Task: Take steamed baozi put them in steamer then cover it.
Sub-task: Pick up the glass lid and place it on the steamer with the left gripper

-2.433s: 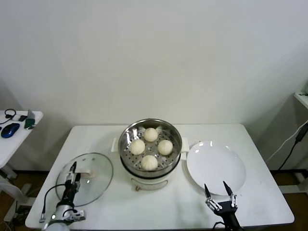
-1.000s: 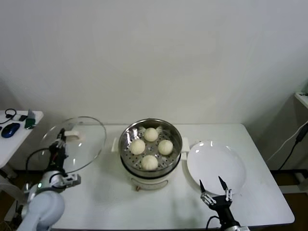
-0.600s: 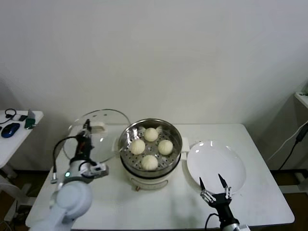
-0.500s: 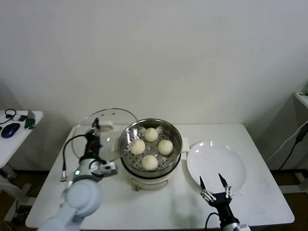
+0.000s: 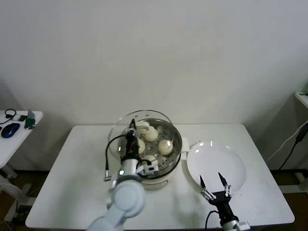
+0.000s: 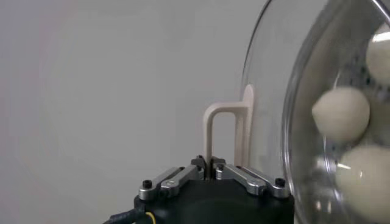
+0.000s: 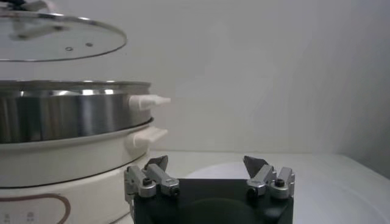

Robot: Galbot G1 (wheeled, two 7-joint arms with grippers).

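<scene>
— Glass is shining over the pot now. What am I seeing?

— I am holding the cover (image 5: 139, 134) up with my left gripper (image 6: 210, 167). Its fingers are squeezed together on the cream handle (image 6: 228, 137). A moment ago the cover was off to the left of the table (image 5: 72, 178). Now it is hanging right above the steamer (image 5: 150, 149), a bit off to the left and not touching it yet.

— So are we almost done?

— I think so. The steamed baozi (image 5: 165, 147) are all sitting in the steamer. Only lowering the cover is left.

— What about your other arm?

— My right gripper (image 5: 214, 186) is waiting low by the white plate (image 5: 216, 166), with its fingers apart and holding nothing.

— Is anything hard to see?

— Yes. My left arm is hiding two of the buns, and I cannot tell if the cover is lined up with the rim.
</scene>
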